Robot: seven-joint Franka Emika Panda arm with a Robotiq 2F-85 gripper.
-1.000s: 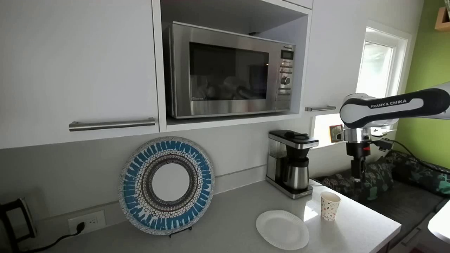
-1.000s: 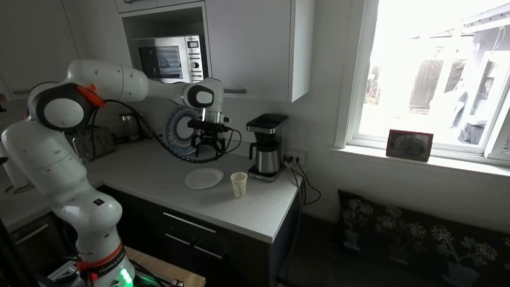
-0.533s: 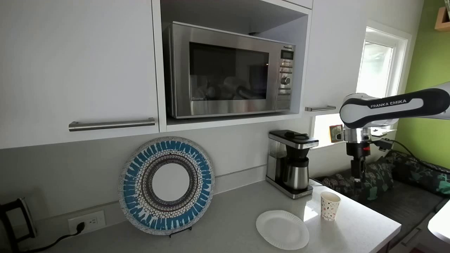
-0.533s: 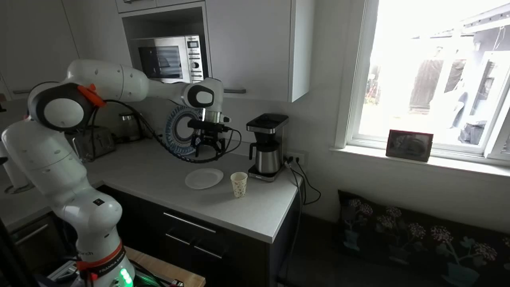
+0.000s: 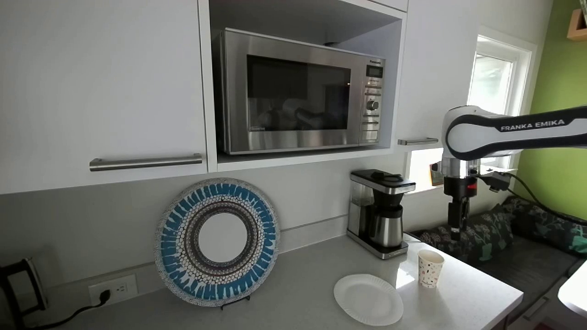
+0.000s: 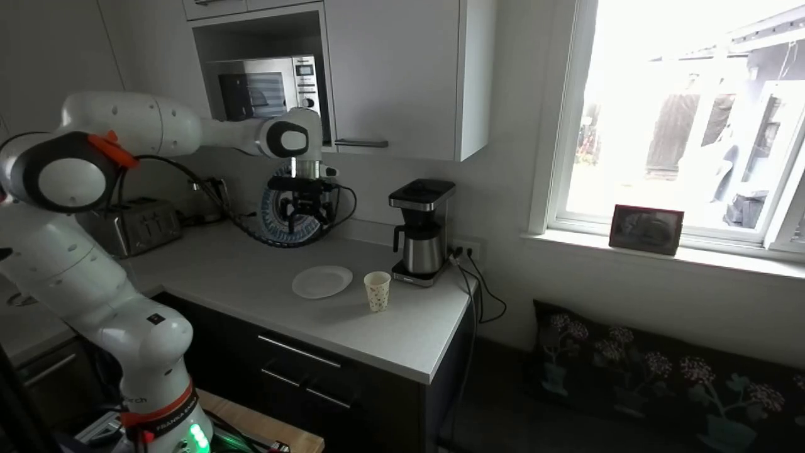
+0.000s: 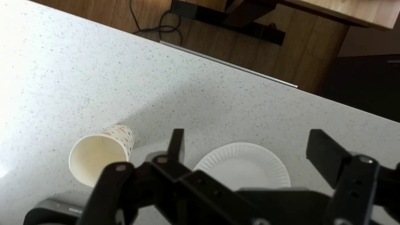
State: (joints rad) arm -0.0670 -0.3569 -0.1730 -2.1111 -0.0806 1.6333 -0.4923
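Hand (image 7: 246, 139) sits higher now — cup (image 7: 98, 153) and plate (image 7: 242, 168) unmoved.

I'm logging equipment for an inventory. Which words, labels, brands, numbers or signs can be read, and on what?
"FRANKA EMIKA": arm
"Panasonic", small and soft: microwave
"FRANKA EMI", then unclear: base
"rch", start unclear: base
Too small or blurred: other markings on the microwave; the label on the coffee maker.
No text shows on the cup or plate.
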